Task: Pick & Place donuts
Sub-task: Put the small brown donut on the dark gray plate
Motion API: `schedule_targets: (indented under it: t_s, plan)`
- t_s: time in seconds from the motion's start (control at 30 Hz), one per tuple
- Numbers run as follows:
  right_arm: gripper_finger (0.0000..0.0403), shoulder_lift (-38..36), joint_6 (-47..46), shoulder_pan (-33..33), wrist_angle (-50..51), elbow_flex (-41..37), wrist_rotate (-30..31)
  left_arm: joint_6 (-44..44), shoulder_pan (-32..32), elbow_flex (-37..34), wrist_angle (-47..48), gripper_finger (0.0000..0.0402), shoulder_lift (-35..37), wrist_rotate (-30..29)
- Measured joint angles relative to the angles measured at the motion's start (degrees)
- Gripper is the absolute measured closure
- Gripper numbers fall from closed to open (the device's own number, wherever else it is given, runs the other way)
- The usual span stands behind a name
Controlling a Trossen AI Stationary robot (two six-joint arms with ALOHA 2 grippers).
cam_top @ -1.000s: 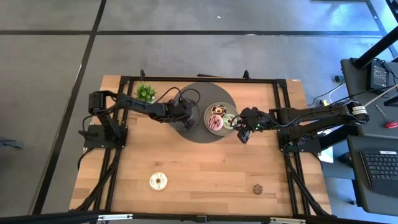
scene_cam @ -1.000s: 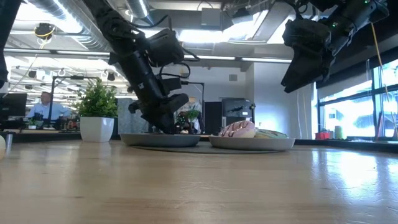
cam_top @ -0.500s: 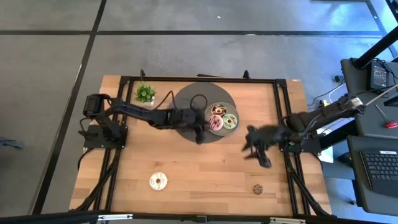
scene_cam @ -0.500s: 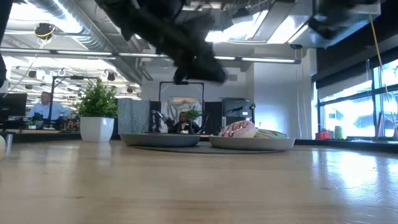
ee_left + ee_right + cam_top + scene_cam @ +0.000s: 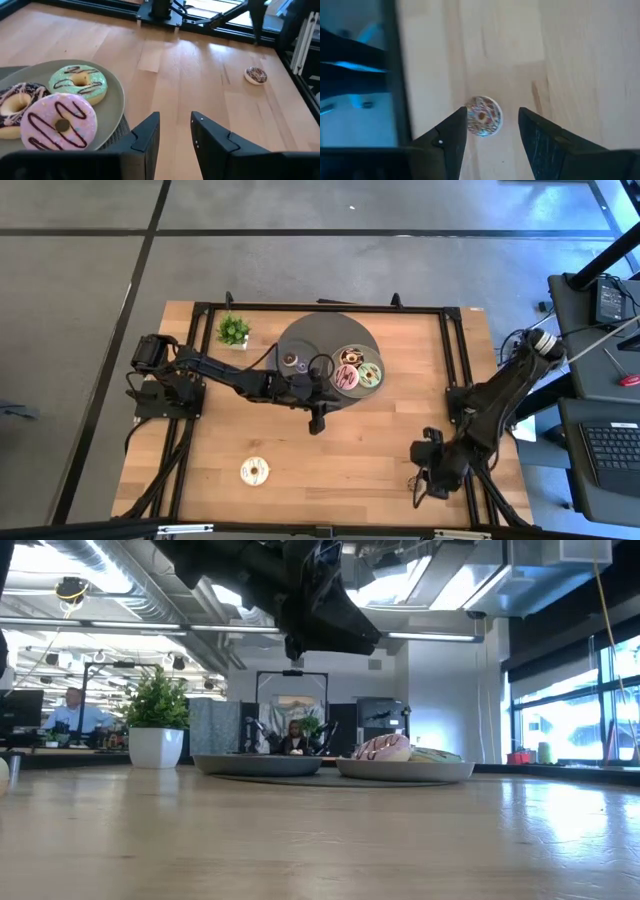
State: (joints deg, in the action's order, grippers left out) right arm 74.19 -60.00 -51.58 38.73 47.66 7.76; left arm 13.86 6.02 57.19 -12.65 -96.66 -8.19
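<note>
From overhead I see a light wooden surface point(image 5: 330, 450) edged by a black frame, a large dark round mat point(image 5: 305, 335) toward its far middle, a smaller grey plate point(image 5: 357, 350) lying on the mat's right part, and a small green potted plant point(image 5: 234, 331) just beside the mat's left, near the far-left corner. Level across the surface I note the plant in a white pot point(image 5: 157, 746), two low grey plates point(image 5: 404, 770) side by side, and an office beyond with a seated person point(image 5: 74, 712) far off at left. Off the surface's right I see a dark desk with a keyboard point(image 5: 610, 455).
</note>
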Motion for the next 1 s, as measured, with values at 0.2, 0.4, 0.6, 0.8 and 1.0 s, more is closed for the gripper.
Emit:
schedule_targets:
  t_s: [0.2,0.4,0.6,0.8,1.0]
  plan:
    - [0.0224,8.90,-3.05,-2.01,-3.22,0.00,-2.85,0.25,0.00,-0.01,0.00,0.0299,-0.02,-0.04]
    - [0.0224,14.85,-4.02,-2.00,-6.46,0.00,-4.84,0.33,0.00,0.00,0.09,0.0295,-0.02,-0.04]
    - [0.0236,17.53,-4.46,-2.00,-6.41,0.00,-5.25,0.34,0.00,-0.02,0.07,0.0293,-0.04,-0.04]
    - [0.0288,18.06,-4.40,-1.98,-6.33,0.00,-5.49,0.38,0.00,-0.02,0.07,0.0296,-0.04,-0.05]
    - [0.0350,17.66,-4.31,-1.81,-6.21,0.00,-6.19,3.21,0.00,-0.02,-0.93,0.0295,-0.07,0.17]
